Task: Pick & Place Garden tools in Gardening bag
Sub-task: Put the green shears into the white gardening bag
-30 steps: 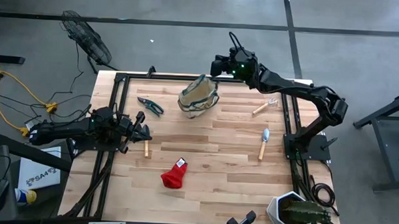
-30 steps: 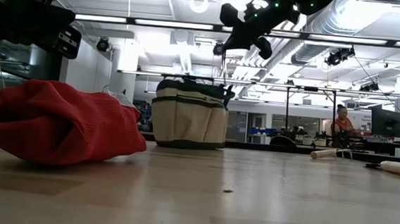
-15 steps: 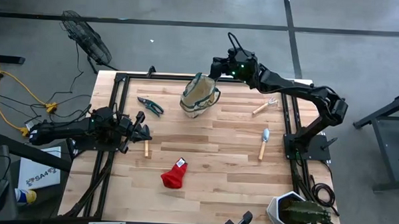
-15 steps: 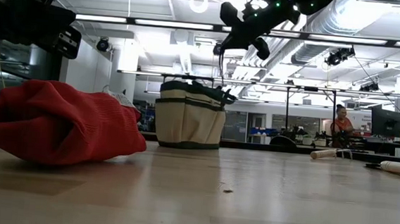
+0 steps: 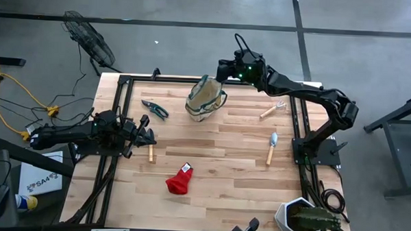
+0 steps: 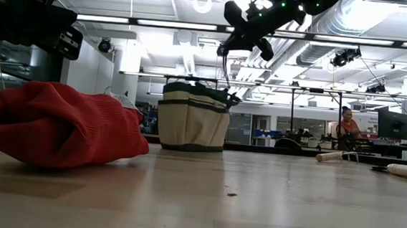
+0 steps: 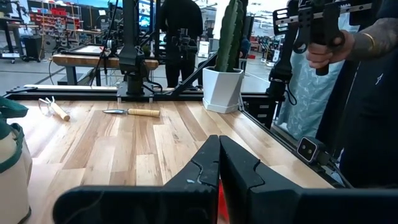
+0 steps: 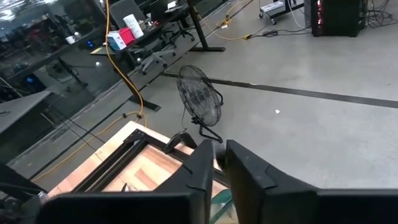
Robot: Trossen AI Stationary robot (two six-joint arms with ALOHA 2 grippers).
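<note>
Right gripper (image 5: pixel 224 70) is hovering above the gardening bag (image 5: pixel 205 99), which is sitting directly below its fingers at the far edge of the tabletop (image 5: pixel 224 171); fingers are cracked slightly apart, holding nothing visible. Left gripper (image 5: pixel 148 137) is idling with fingers fully closed and empty, a wooden-handled tool (image 5: pixel 151 153) just beside them. Nearest to the right arm is the small hand rake, lying well back from its fingers toward its base, long axis running mostly crosswise.

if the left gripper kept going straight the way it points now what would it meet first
Probably the wooden-handled tool just beyond the left gripper, whose fingers are shut. In the left wrist view a trowel and a small hand rake lie on the table ahead, with the white plant pot far off, so depth is uncertain.
</note>
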